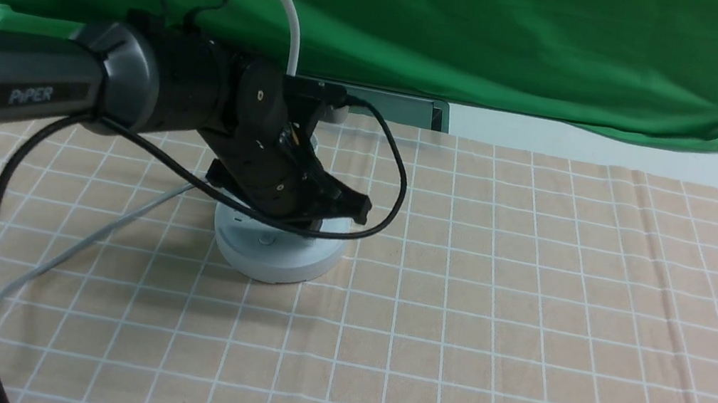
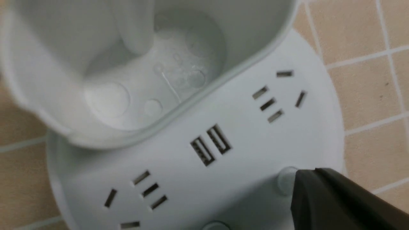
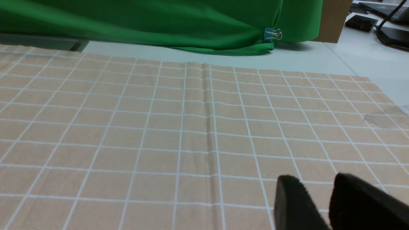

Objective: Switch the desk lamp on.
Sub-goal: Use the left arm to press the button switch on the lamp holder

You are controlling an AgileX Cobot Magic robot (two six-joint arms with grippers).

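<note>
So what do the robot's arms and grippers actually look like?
The left arm has a grey tube lettered "PiPER", a rounded grey-and-black joint and a looping black cable; its gripper has black fingers. The right gripper has two black fingers too.

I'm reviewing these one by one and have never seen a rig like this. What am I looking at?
This is a two-armed robot. The front picture looks forward from between its arms; the other two come from cameras on its wrists. On the gridded mat stands a white desk lamp with a disc head and a grey cord. The left arm reaches over its base, and in the left wrist picture the dark left gripper is beside one of two round buttons; whether it touches is unclear. The right gripper shows slightly parted fingers and holds nothing visible.
</note>
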